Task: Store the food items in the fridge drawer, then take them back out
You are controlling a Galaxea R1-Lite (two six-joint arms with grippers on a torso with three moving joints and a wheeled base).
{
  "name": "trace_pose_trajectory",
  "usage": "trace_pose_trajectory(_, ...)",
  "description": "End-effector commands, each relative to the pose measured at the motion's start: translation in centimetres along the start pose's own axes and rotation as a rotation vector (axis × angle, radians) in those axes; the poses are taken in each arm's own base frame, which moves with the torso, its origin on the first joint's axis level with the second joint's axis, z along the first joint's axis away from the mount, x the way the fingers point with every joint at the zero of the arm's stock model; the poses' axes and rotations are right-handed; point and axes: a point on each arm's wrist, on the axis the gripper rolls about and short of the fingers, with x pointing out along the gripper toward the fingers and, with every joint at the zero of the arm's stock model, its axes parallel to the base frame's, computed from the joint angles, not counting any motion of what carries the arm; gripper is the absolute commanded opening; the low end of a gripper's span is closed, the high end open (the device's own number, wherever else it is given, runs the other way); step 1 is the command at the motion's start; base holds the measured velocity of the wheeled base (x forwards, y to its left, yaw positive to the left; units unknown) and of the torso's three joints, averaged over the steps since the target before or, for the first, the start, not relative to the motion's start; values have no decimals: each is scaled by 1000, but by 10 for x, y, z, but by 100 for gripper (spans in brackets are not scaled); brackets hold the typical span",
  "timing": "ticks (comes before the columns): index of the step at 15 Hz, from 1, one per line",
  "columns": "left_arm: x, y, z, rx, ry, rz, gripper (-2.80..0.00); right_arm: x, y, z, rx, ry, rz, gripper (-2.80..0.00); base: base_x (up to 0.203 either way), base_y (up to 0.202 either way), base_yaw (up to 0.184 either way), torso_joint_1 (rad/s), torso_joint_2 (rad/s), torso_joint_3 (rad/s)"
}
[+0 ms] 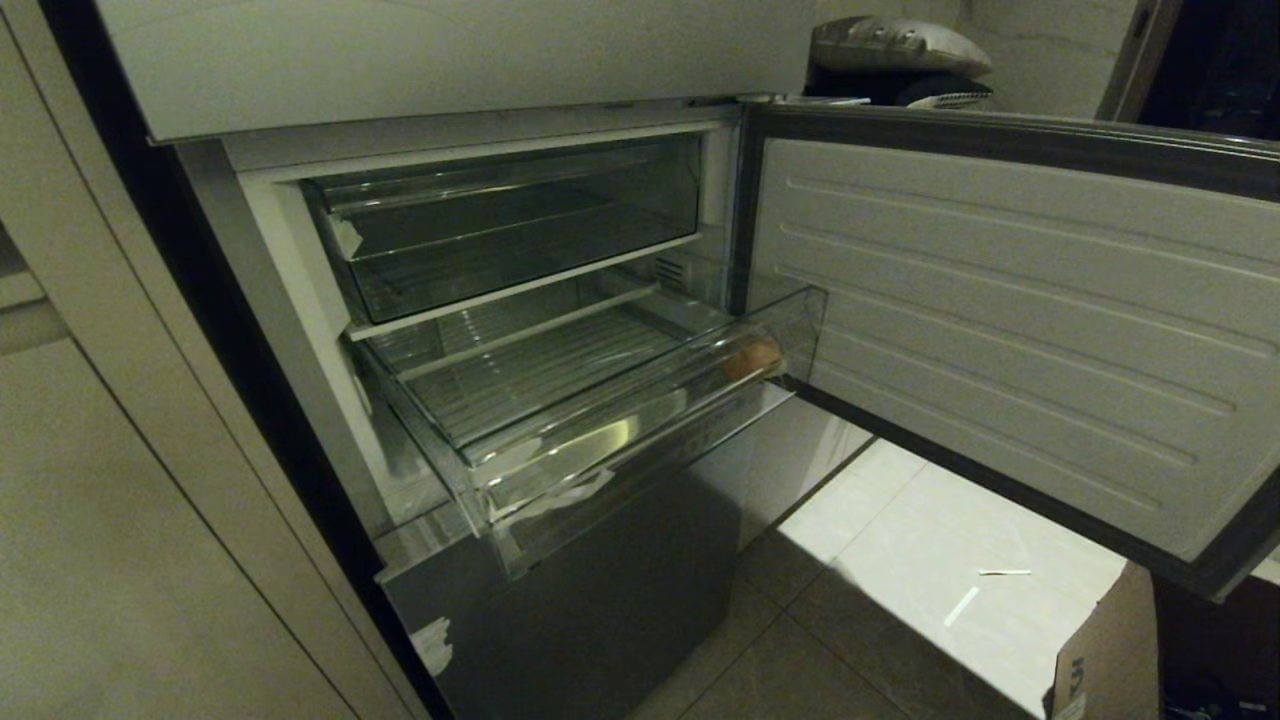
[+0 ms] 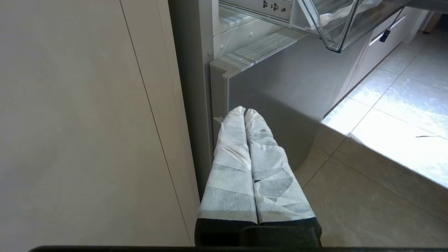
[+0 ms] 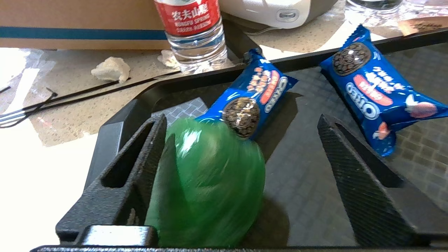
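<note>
Right gripper (image 3: 241, 168) hovering over black tray (image 3: 115, 115), jaws standing wide; green object (image 3: 210, 185) lying against one finger. Left gripper (image 2: 245, 113) hanging pressed together beside fridge drawer (image 2: 332, 35).

Clear fridge drawer (image 1: 560, 400) with ribbed floor, orange-brown food item (image 1: 752, 358) at its front corner; grey steel fridge front (image 1: 600, 590), white ribbed inner door (image 1: 1010, 330), pale tile floor (image 1: 900, 560), brown cardboard box (image 1: 1110, 650); left gripper (image 2: 245, 111) fingers wrapped in white-grey tape; right gripper (image 3: 241, 157) black, textured; green glossy rounded item (image 3: 210, 189) on black tray (image 3: 115, 119) with grid pattern; two blue Oreo packets (image 3: 252, 101) with red-white print; water bottle (image 3: 194, 28) with red label; speckled beige counter (image 3: 70, 105)
</note>
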Motion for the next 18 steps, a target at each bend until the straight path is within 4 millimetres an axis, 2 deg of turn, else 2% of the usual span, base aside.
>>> trace_pose_trajectory(1,0,0,0,0,0,0,-280,-5,1,6,0,-17,2,0,0,0,0,0,0,0)
trace_pose_trajectory(2,0,0,0,0,0,0,-280,-13,3,15,3,-41,2,0,0,0,0,0,0,0)
trace_pose_trajectory(3,0,0,0,0,0,0,-280,-22,5,22,11,-61,2,-280,0,0,0,0,0,0)
trace_pose_trajectory(7,0,0,0,0,0,0,-280,-71,17,48,20,-135,3,-280,0,0,0,0,0,0)
trace_pose_trajectory(9,0,0,0,0,0,0,-280,-107,28,55,14,-163,10,-280,0,0,0,0,0,0)
trace_pose_trajectory(11,0,0,0,0,0,0,-280,-153,41,55,-4,-176,46,-280,0,0,0,0,0,0)
trace_pose_trajectory(13,0,0,0,0,0,0,-280,-191,57,40,-27,-113,104,-280,0,0,0,0,0,0)
trace_pose_trajectory(15,0,0,0,0,0,0,-280,-223,83,10,-56,-15,232,-280,0,0,0,0,0,0)
trace_pose_trajectory(18,0,0,0,0,0,0,-280,-259,117,-28,-108,62,460,-280,0,0,0,0,0,0)
